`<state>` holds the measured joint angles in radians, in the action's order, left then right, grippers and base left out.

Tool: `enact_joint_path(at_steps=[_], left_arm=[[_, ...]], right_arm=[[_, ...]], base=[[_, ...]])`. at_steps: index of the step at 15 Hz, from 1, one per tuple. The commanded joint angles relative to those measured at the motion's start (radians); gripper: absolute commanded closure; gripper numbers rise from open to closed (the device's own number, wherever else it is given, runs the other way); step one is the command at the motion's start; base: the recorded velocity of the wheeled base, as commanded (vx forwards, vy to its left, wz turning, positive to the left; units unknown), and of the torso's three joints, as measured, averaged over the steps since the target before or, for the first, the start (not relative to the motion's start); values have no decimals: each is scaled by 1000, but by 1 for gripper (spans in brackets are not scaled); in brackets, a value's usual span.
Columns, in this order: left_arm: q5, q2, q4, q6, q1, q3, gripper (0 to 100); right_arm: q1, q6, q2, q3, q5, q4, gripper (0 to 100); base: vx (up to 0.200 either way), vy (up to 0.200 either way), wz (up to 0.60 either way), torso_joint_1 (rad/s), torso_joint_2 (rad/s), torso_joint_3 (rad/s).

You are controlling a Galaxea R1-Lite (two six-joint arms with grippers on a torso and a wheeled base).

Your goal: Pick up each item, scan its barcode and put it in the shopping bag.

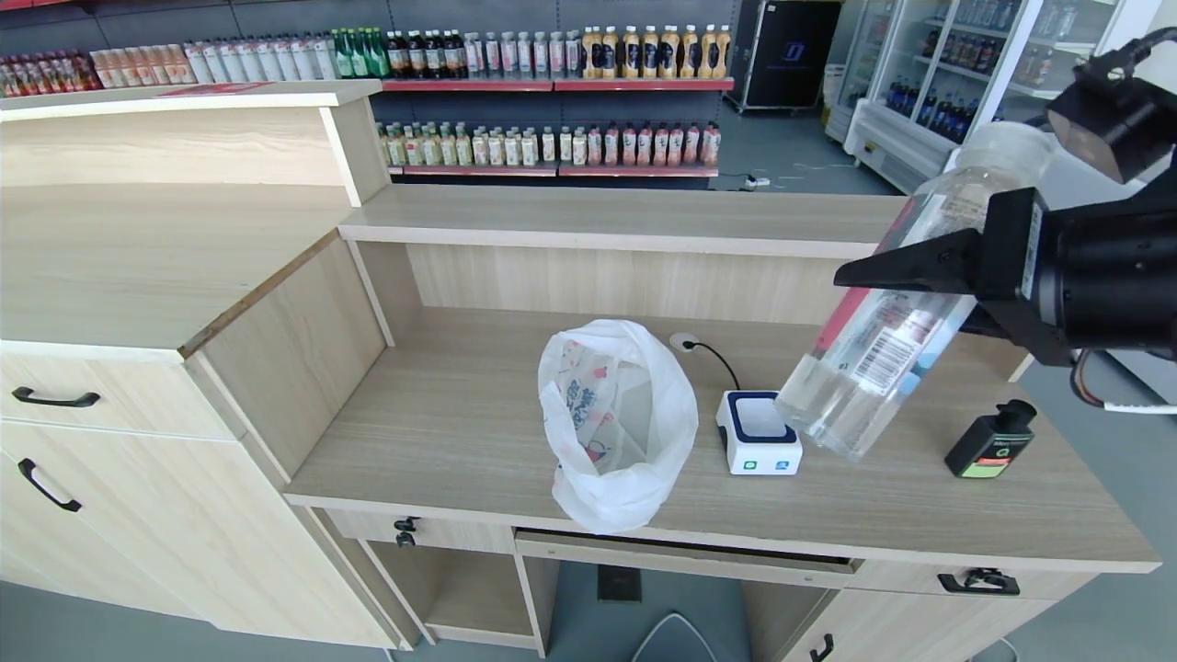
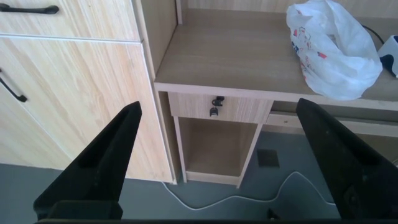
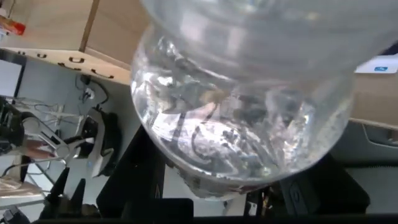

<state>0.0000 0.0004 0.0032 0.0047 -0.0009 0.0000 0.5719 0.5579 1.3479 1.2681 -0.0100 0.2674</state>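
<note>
Bright, even light covers my worktop (image 1: 441, 423); shadows are soft and faint. The clear bottle (image 3: 249, 112) is blurred and glinting close to my right wrist camera. Head-view edges bow.

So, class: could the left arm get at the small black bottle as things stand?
Probably not: the black bottle sits at the counter's far right, beyond the shopping bag, the scanner and the raised clear bottle.

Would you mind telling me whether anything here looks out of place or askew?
Nothing is spilled or damaged. The clear plastic water bottle, held tilted in the right gripper close by the white-and-blue scanner, shows its barcode towards the head camera, seemingly not down at the scanner's window.
</note>
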Motion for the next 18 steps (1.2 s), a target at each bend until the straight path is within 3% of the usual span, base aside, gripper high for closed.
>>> enact_joint_path(at_steps=[1, 10, 18], left_arm=[[0, 0, 0, 0, 1, 0, 0], [0, 0, 0, 0, 1, 0, 0], [0, 0, 0, 0, 1, 0, 0]], right_arm=[[62, 5, -76, -29, -7, 6, 100], [183, -9, -190, -145, -51, 4, 100], [183, -50, -271, -204, -85, 26, 100]], base=[[0, 0, 0, 0, 0, 0], [0, 0, 0, 0, 0, 0], [0, 0, 0, 0, 0, 0]])
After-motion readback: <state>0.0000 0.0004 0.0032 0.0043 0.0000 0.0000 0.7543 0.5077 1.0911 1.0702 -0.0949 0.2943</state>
